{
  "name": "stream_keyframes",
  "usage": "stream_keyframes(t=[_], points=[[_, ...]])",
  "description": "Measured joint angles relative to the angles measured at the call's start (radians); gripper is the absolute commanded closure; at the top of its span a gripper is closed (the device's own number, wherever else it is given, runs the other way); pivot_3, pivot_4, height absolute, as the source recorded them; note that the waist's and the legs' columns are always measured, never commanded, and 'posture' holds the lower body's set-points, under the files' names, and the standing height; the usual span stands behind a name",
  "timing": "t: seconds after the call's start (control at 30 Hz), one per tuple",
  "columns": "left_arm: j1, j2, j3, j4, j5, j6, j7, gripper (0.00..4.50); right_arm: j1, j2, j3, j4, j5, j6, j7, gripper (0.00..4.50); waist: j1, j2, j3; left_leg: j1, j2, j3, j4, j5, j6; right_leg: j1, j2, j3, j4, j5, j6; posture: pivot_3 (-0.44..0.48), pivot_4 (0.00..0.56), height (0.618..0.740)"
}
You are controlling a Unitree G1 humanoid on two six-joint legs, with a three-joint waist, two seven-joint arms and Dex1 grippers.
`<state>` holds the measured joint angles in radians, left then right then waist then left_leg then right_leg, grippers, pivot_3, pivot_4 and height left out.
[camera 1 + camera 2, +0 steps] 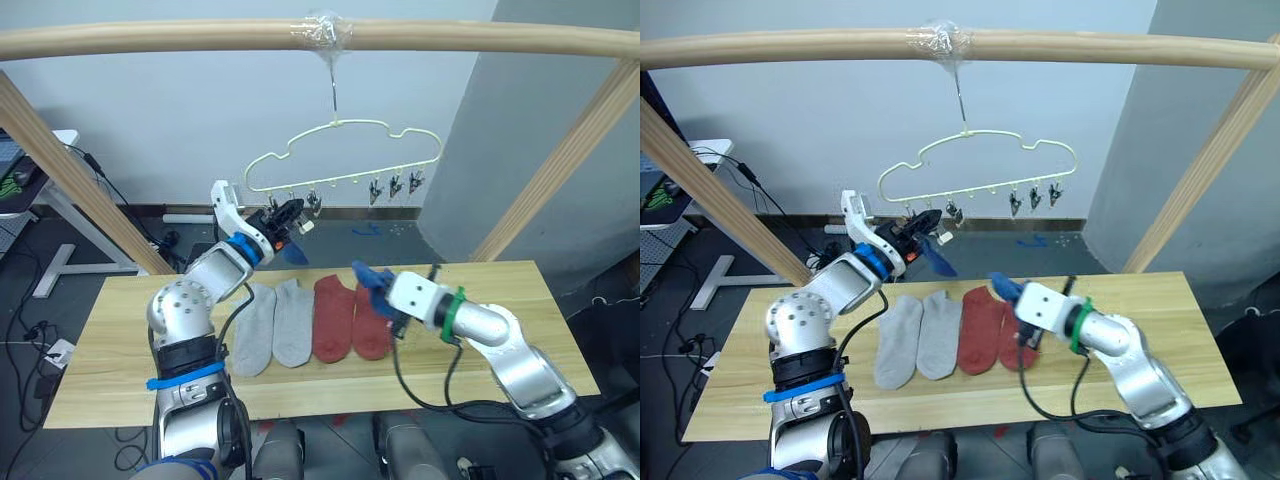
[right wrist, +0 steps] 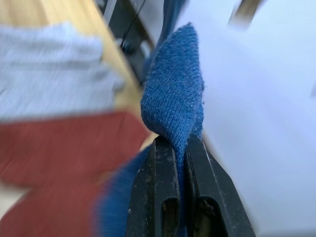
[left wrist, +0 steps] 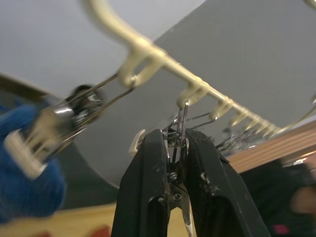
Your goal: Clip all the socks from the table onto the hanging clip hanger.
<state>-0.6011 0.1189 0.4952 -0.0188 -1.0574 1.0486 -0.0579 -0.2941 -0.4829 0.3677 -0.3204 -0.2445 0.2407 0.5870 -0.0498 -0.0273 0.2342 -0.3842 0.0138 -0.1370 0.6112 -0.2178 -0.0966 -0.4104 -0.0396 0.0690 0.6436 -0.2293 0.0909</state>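
The pale-yellow clip hanger (image 1: 365, 122) hangs by its hook from the top pole. My left gripper (image 1: 288, 214) is raised to the left end of its lower bar and is shut on a metal clip (image 3: 178, 129). The neighbouring clip holds a blue sock (image 1: 940, 262) that hangs down. Above the table (image 1: 520, 300), my right gripper (image 1: 383, 290) is shut on a second blue sock (image 2: 174, 96), held just over the red ones. Two light grey socks (image 1: 275, 325) and two rust red socks (image 1: 345, 320) lie flat side by side at the table's middle.
A thick wooden pole frame (image 1: 150, 38) spans overhead, with slanted legs at both sides of the table. Three more grey clips (image 1: 395, 187) hang free at the hanger's right end. Cables and a desk (image 1: 30, 190) stand on the floor at the left.
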Motion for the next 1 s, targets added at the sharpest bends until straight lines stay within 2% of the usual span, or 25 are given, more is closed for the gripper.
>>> stream_keyframes(t=[0.13,0.4,1.0], points=[[0.001,-0.004,0.023,-0.013,-0.116,0.052,0.082,4.28,-0.044,0.040,0.038,0.015,-0.092,0.005,-0.048,4.46,0.019,0.000,0.000,0.000,0.000,0.000,0.000,0.000,0.000,0.000,0.000,0.000,0.000,0.000,0.000,0.048,0.194,0.740],[0.017,-0.016,0.006,-0.028,-0.203,0.046,0.167,4.28,-0.104,0.084,0.068,0.062,-0.200,-0.007,-0.083,4.46,0.021,0.000,0.000,0.000,0.000,0.000,0.000,0.000,-0.001,0.000,0.000,0.000,0.000,0.000,-0.001,0.049,0.204,0.740],[0.030,0.006,-0.039,-0.028,-0.261,-0.014,0.202,4.28,-0.192,0.143,0.083,0.134,-0.252,-0.030,-0.085,4.46,0.021,-0.001,0.001,0.000,0.000,0.000,-0.001,0.000,-0.001,-0.001,0.000,0.000,-0.001,0.000,-0.001,0.053,0.214,0.740]])
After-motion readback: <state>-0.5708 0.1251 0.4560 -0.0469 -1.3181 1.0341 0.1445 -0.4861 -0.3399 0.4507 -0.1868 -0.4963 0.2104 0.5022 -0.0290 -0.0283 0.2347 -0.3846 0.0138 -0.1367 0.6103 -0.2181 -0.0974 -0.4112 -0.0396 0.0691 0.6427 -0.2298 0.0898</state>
